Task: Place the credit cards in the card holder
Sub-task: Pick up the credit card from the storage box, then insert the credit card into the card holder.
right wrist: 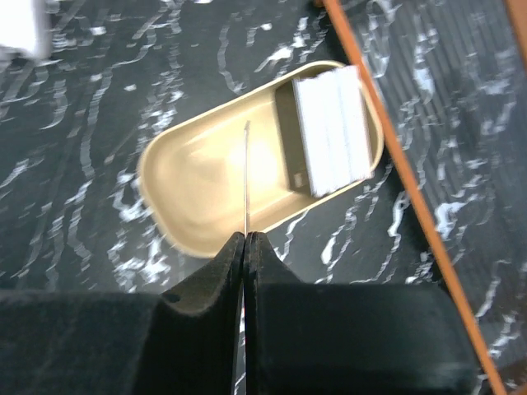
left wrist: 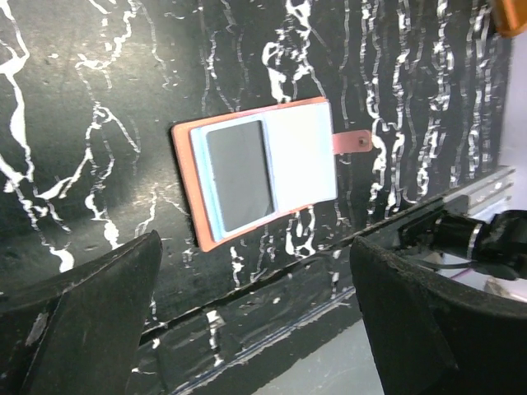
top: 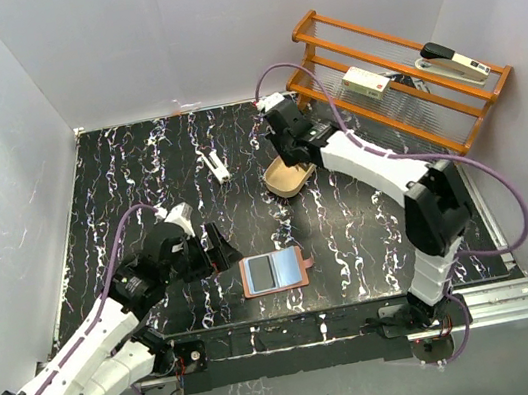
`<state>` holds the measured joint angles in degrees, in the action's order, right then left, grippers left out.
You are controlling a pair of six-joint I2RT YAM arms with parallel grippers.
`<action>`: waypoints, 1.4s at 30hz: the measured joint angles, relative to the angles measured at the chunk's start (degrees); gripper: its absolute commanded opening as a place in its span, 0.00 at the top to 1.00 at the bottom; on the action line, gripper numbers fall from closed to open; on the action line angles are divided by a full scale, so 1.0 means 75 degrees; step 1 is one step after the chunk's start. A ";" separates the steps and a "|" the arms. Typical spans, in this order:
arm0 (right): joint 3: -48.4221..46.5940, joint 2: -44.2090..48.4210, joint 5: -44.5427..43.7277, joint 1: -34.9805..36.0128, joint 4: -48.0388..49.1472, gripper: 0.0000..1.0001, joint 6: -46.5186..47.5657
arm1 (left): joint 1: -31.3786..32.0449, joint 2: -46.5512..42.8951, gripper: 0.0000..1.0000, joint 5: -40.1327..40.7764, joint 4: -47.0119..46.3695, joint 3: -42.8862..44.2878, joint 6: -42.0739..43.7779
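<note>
White arms [top: 88, 357], black joints [top: 438, 209], purple cables [top: 523, 200]

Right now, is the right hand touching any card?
Touching. In the right wrist view the right hand is shut on one card, seen edge-on as a thin line rising from between its fingertips, in front of the tray.

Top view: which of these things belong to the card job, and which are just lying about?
In the job:
card holder, lying open
credit cards, stacked in the wooden tray
single card, pinched edge-on by the right gripper
left gripper, open beside the holder

Lying about:
orange rack
white box
stapler
small white object
</note>
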<state>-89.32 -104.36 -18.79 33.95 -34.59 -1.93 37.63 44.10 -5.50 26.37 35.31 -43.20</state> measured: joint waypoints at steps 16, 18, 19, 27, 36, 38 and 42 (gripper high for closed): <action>0.3858 0.4540 0.5234 0.0000 0.2235 1.00 -0.3206 | 0.0000 -0.0198 0.49 -0.0935 -0.2107 -0.0047 -0.2136; 0.4450 0.4986 0.5834 0.0000 0.2903 1.00 -0.3867 | 0.0000 -0.0323 0.52 -0.0950 -0.2407 -0.0047 -0.2326; 0.4768 0.5182 0.6114 0.0000 0.3319 1.00 -0.4255 | 0.0000 -0.0396 0.53 -0.0956 -0.2567 -0.0047 -0.2422; 0.6382 0.5884 0.7670 0.0000 0.6417 1.00 -0.7117 | 0.0000 -0.0694 0.56 -0.1116 -0.3596 -0.0047 -0.2943; 0.6484 0.6091 0.8131 0.0000 0.7446 1.00 -0.8207 | 0.0000 -0.0676 0.68 -0.1571 -0.4978 -0.0277 -0.3477; 0.6499 0.6102 0.8134 0.0000 0.7452 1.00 -0.8253 | 0.0000 -0.0659 0.71 -0.1647 -0.5254 -0.0382 -0.3582; 0.6610 0.6100 0.8131 0.0000 0.7493 1.00 -0.8370 | 0.0000 -0.0562 0.83 -0.1763 -0.5613 -0.0525 -0.3768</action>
<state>-39.75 -58.61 42.19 33.95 21.61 -64.71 37.63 39.88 -18.72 -15.73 31.38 -71.46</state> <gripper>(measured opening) 0.009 0.248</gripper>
